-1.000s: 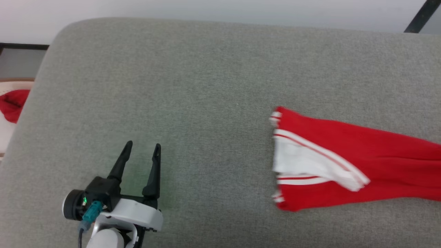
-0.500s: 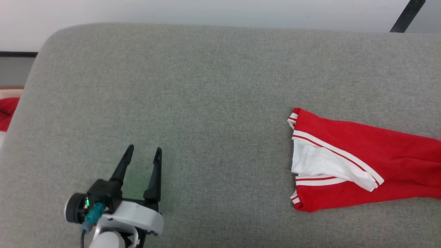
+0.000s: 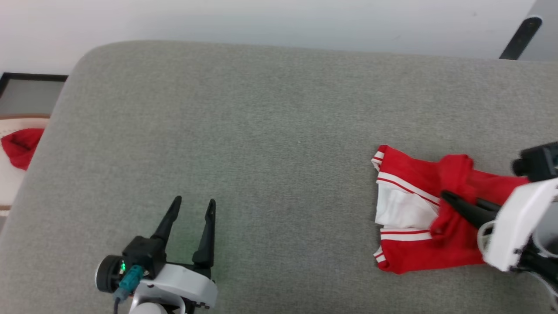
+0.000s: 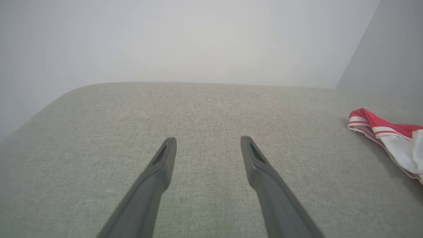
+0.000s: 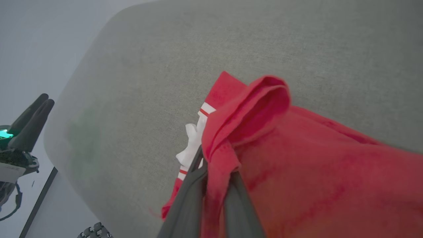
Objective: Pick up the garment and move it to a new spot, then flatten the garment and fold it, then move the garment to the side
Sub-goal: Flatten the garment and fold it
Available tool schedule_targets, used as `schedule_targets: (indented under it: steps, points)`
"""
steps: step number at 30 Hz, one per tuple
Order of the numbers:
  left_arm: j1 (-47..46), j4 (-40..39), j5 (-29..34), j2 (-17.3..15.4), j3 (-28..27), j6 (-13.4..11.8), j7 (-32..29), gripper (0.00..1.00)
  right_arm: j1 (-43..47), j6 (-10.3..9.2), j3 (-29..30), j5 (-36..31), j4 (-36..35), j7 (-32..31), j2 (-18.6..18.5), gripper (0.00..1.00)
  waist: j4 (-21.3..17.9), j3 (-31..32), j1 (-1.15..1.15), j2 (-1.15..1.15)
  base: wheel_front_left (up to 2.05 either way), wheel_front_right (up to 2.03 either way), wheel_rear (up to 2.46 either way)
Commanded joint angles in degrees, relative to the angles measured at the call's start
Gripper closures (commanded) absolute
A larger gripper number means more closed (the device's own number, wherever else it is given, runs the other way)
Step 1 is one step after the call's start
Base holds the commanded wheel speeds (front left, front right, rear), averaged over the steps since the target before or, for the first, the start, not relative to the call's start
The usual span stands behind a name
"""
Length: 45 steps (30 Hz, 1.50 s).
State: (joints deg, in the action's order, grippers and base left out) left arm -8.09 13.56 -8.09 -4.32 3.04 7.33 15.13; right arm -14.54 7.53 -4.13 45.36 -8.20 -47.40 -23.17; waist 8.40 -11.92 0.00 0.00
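The garment (image 3: 418, 244), red with white sleeve panels and striped trim, lies bunched at the right of the grey padded surface (image 3: 270, 131). My right gripper (image 3: 447, 198) comes in from the right and is shut on a raised fold of its red cloth; the right wrist view has the garment (image 5: 297, 158) draped over and between the fingers (image 5: 188, 195). My left gripper (image 3: 192, 207) hovers open and empty over bare surface at the lower left. In the left wrist view its fingers (image 4: 162, 165) stand wide apart, with the garment's striped edge (image 4: 386, 135) far off at the right.
The surface's rounded left edge drops off to a floor where a red cloth (image 3: 19, 146) lies on something pale. A white wall runs behind the far edge. A dark slanted bar (image 3: 521, 37) stands at the top right.
My right gripper has come into the head view, shut on the garment and lifting a fold over the rest. The stretched-out cloth has bunched up. The left arm stays still; the camera shifted slightly.
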Motion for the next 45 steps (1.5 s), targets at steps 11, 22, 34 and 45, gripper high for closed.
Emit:
schedule_targets:
  steps: [11,22,34,45]
  points:
    - [-0.6,0.66,-1.18,0.82,1.54,0.18,-0.02,0.0,-5.92,-0.09,-8.17,-3.97,8.92,6.97,2.52,1.0,3.14,-0.9,0.0,0.0,0.0,0.0,0.0]
    - [-1.23,1.43,-1.85,1.18,1.8,0.19,-0.02,0.0,-8.61,-0.08,-12.15,-3.13,16.16,11.36,2.56,0.7,3.57,-1.14,0.0,0.0,0.0,0.0,0.0]
    - [-0.34,2.19,-2.09,-0.93,0.67,0.19,-0.02,0.0,-7.32,-0.09,-13.77,-0.05,17.3,17.56,-0.43,0.0,-0.66,2.56,0.0,0.0,0.0,0.0,0.0]
    - [1.16,4.19,-3.2,-2.81,0.85,0.18,-0.02,0.0,-3.36,-0.08,-10.62,0.28,20.52,28.75,-5.47,0.0,-5.6,6.33,0.0,0.0,0.0,0.0,0.0]
